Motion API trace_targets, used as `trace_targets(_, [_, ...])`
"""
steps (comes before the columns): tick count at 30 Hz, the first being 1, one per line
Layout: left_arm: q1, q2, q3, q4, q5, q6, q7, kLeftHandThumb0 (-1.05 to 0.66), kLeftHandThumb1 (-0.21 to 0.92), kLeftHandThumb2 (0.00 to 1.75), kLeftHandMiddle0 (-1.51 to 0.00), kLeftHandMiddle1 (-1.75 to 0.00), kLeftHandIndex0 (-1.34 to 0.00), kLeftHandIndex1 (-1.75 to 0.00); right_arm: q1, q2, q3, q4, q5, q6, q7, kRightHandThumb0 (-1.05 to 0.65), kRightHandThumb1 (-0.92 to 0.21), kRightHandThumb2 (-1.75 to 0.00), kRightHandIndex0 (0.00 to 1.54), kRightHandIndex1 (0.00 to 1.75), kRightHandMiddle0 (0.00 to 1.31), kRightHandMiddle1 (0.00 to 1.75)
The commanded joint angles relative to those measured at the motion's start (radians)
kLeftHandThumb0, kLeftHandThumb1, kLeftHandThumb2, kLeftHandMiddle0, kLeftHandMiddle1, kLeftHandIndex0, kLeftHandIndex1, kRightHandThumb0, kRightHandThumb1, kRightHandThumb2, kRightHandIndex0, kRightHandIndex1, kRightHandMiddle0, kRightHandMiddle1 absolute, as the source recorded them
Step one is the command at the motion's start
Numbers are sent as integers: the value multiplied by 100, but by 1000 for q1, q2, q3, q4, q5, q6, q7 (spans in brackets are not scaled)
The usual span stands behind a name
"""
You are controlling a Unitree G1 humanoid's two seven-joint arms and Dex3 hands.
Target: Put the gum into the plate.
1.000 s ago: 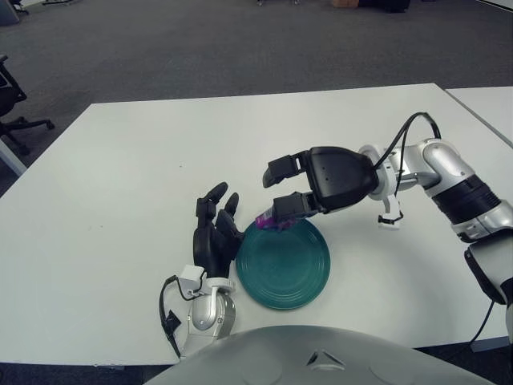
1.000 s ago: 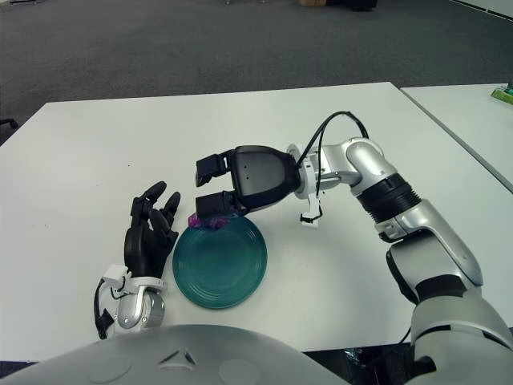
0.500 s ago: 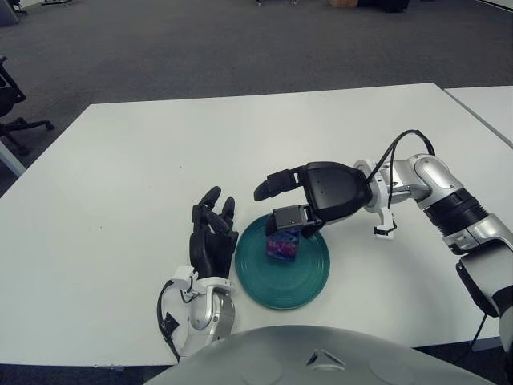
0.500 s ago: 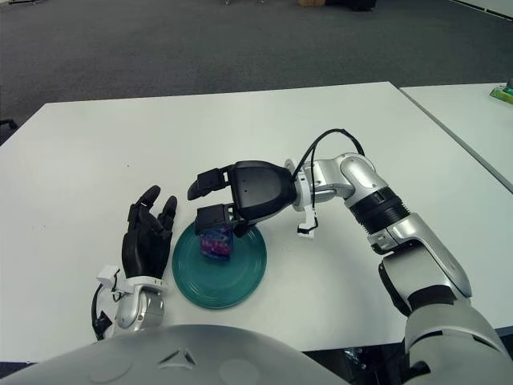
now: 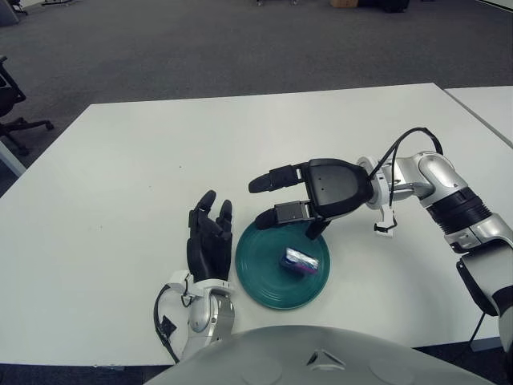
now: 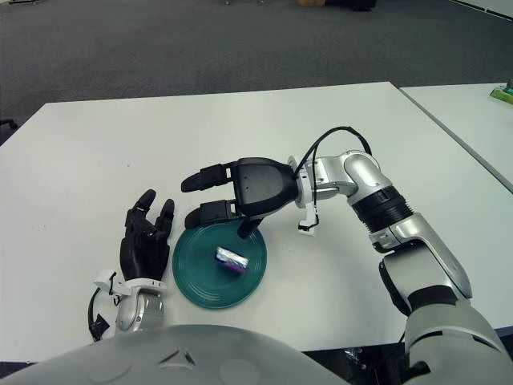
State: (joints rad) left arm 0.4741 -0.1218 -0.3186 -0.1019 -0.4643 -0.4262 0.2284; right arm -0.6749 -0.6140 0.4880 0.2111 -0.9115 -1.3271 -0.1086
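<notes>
I see bright, even light from above. The white table (image 5: 120, 184) reflects it without hard glare. Soft shadows lie under my right hand (image 5: 309, 196). Both views are sharp, with no blur.

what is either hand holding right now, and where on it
Nothing is held. The right hand is open above the plate, and the gum lies loose in it. The left hand beside the plate is open too.

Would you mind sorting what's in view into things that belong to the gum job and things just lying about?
Part of the job:
gum, lying in the plate
plate
right hand, open above the plate's far rim

Just about:
left hand, idle left of the plate
table
office chair
</notes>
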Motion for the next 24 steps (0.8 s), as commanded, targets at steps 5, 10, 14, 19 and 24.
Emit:
trace_targets(5, [-74,-212,-42,7,-47,-45,-15,-76,92,96,-40,-14,0,-87,35,-3,-38,-36,-10,6,26,-93,-92,-81,8,0,0,27])
trace_targets(10, [-78,-206,-55,2,-59,-50,-35,-74,92,95,-40,-13,0,-84,62,1,-73,-47,-54,0,-15,-98,-92,-85,2,0,0,12])
trace_targets(14, [-75,-200,-66,-5,-75,-47,-55,-73,92,94,-40,-12,0,-82,82,5,-92,-53,-72,8,-30,-101,-92,-87,0,0,0,3])
trace_targets(19, [-15,-153,-110,-68,-57,-29,-66,-74,92,95,-39,-11,0,-80,114,6,-98,-53,-41,49,-4,-104,-92,-88,0,0,0,0])
trace_targets(24, [38,-60,-102,-142,43,17,-30,-77,92,101,-37,-8,0,-78,173,10,-119,-38,10,110,1,-105,-92,-89,0,0,0,0])
